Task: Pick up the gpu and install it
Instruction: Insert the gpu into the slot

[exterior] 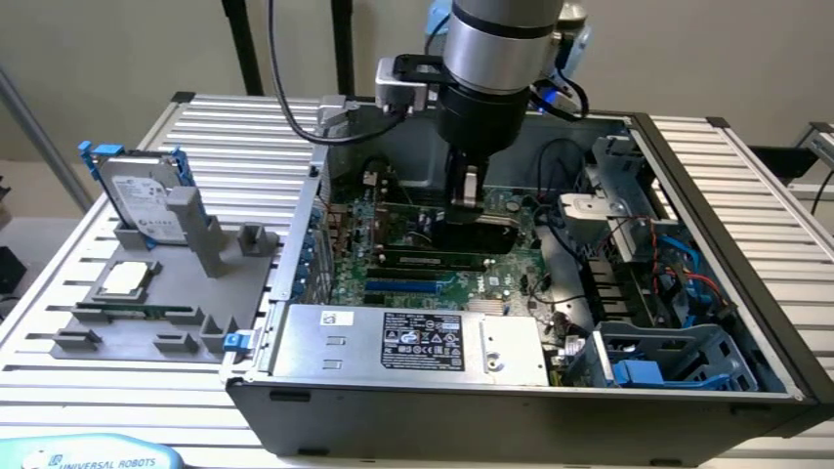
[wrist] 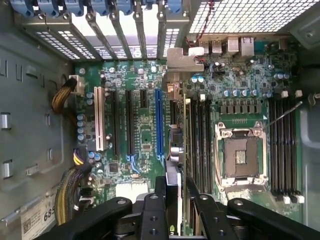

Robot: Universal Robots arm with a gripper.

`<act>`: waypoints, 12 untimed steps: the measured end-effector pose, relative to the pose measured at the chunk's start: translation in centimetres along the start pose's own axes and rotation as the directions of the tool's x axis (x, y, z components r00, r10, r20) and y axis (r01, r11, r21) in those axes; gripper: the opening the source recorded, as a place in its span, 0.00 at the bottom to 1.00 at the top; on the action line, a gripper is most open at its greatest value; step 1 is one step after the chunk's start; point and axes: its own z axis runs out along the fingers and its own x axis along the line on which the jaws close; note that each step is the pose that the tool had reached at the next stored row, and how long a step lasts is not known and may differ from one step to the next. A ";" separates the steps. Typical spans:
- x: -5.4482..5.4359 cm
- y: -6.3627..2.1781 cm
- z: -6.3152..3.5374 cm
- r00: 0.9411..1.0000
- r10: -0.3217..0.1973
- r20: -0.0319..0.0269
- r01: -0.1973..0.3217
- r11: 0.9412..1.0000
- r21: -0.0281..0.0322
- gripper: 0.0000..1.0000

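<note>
Black hand (wrist: 176, 192) clamped on the gpu (wrist: 184, 60), card standing on edge over the green motherboard (wrist: 145, 135), inside the open computer case (exterior: 521, 410), centre of the exterior view

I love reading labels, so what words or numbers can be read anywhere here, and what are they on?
"UNIVERSAL ROBOTS": on the light blue object at the exterior view's bottom left edge.
"68": on a white sticker, the rest hidden.
Too small to read: the power supply label and the hard drive label.
</note>
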 end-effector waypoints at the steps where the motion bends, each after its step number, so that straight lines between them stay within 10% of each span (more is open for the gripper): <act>1: 0.1 0.19 0.16 1.000 -0.001 0.001 0.001 1.000 0.000 0.27; 12: 1.8 2.02 1.55 1.000 -0.008 0.005 0.008 1.000 0.000 0.27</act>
